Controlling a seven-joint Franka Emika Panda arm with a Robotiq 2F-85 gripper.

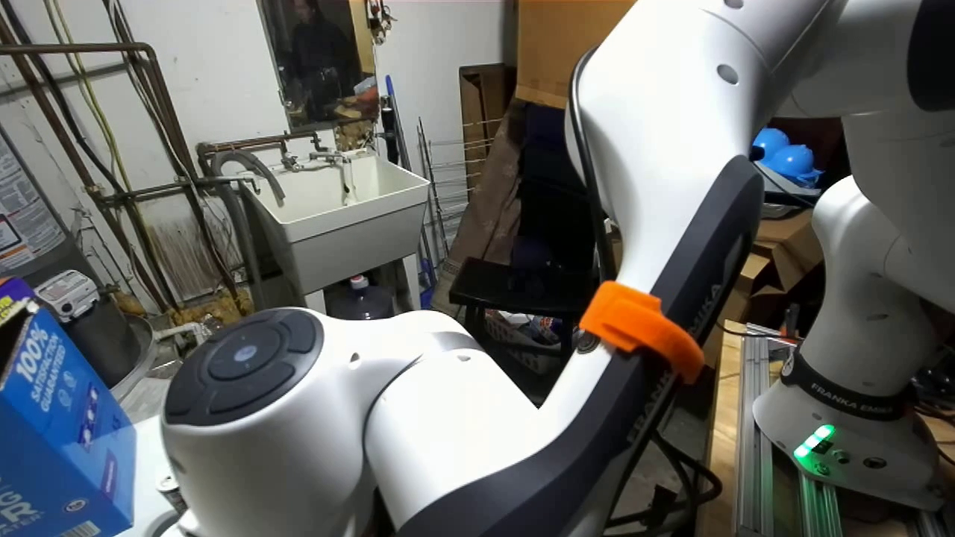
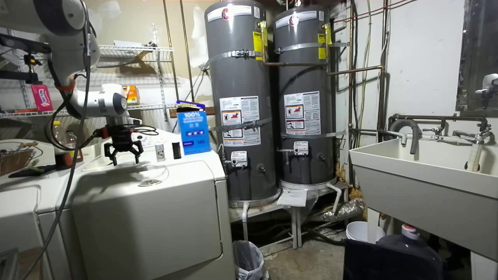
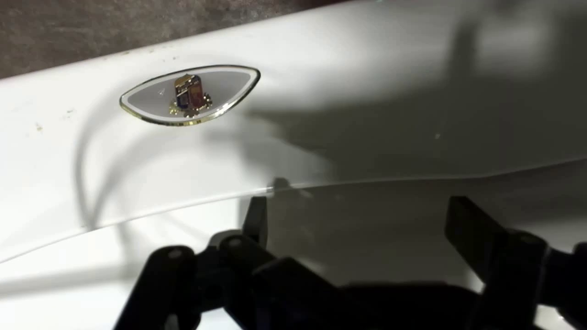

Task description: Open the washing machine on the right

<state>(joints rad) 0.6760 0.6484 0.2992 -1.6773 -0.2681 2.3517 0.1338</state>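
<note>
The white washing machine (image 2: 148, 221) stands at the left in an exterior view, the right one of two white appliances. Its lid and front look shut. An oval metal emblem (image 2: 149, 182) sits near the front edge of its top; the emblem also shows in the wrist view (image 3: 190, 95). My gripper (image 2: 126, 160) points down above the machine's top, behind the emblem. In the wrist view the fingers (image 3: 357, 200) are wide apart with nothing between them, near a seam (image 3: 367, 182) in the white top. My gripper is hidden in an exterior view where the arm (image 1: 462, 425) fills the front.
A blue box (image 2: 195, 132), a light can (image 2: 160, 152) and a dark can (image 2: 176, 150) stand on the machine's top, right of the gripper. Another white appliance (image 2: 17, 217) adjoins at left. Grey water heaters (image 2: 241, 77) and a white utility sink (image 2: 424, 179) stand further right.
</note>
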